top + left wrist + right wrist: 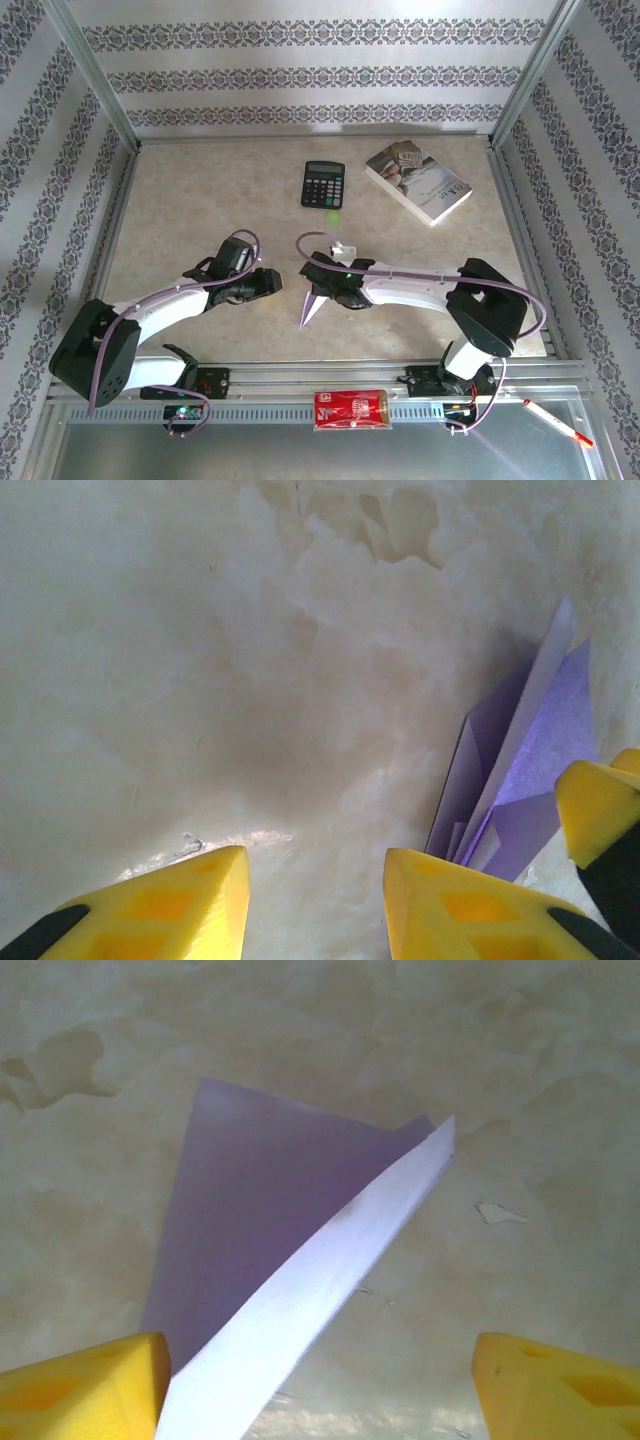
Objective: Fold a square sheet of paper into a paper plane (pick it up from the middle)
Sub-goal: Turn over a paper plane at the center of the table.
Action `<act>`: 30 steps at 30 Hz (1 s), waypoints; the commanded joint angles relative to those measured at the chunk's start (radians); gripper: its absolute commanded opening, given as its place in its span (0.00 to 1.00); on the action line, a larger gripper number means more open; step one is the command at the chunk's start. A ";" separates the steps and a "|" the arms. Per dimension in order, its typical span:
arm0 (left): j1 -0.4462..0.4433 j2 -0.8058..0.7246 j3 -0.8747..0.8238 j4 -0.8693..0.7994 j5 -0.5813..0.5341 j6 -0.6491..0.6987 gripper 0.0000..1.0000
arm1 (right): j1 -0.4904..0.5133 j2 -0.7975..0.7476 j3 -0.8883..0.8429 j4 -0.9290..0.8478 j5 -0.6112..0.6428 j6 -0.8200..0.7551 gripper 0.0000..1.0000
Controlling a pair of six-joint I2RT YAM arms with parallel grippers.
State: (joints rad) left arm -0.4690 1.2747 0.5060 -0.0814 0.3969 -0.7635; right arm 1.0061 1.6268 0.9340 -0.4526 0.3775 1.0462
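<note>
Paper plane [312, 305]: near desk [200, 200] front edge, between both hands
Left hand [315, 890]: part open, empty
Right hand [320, 1380]: wide open astride it
Far: calculator [323, 184], book [417, 181], well clear

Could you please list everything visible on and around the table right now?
paper plane: one, pale lilac, middle of the table
calculator: one, black, far middle
disc: one, green, just nearer than the calculator
book: one, white-covered, far right
packet: one, red, near edge, centre
pen: one, red and white, near right corner
left gripper: one, yellow-tipped, open, beside the plane
right gripper: one, yellow-tipped, open, astride the plane
</note>
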 commanded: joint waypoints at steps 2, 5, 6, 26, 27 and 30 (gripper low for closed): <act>0.015 0.018 0.001 0.029 0.025 0.014 0.39 | 0.004 -0.024 -0.041 -0.001 0.011 0.029 0.69; 0.015 0.022 0.001 0.029 0.033 0.011 0.39 | 0.000 -0.032 -0.060 0.016 0.000 0.040 0.59; 0.014 0.023 0.001 0.031 0.035 0.011 0.40 | -0.001 -0.039 -0.069 0.023 -0.003 0.046 0.56; -0.123 0.265 0.122 0.253 0.246 -0.028 0.42 | -0.188 -0.140 -0.402 0.589 -0.327 -0.150 0.05; -0.129 0.295 0.138 0.266 0.261 -0.031 0.43 | -0.198 -0.141 -0.416 0.612 -0.340 -0.155 0.05; -0.132 0.367 0.180 0.257 0.267 -0.029 0.43 | -0.230 -0.142 -0.443 0.645 -0.366 -0.167 0.05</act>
State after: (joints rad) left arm -0.5907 1.6024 0.6460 0.1253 0.6285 -0.7872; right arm 0.8013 1.4769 0.5224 0.1085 0.0574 0.9192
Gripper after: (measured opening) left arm 0.430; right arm 0.052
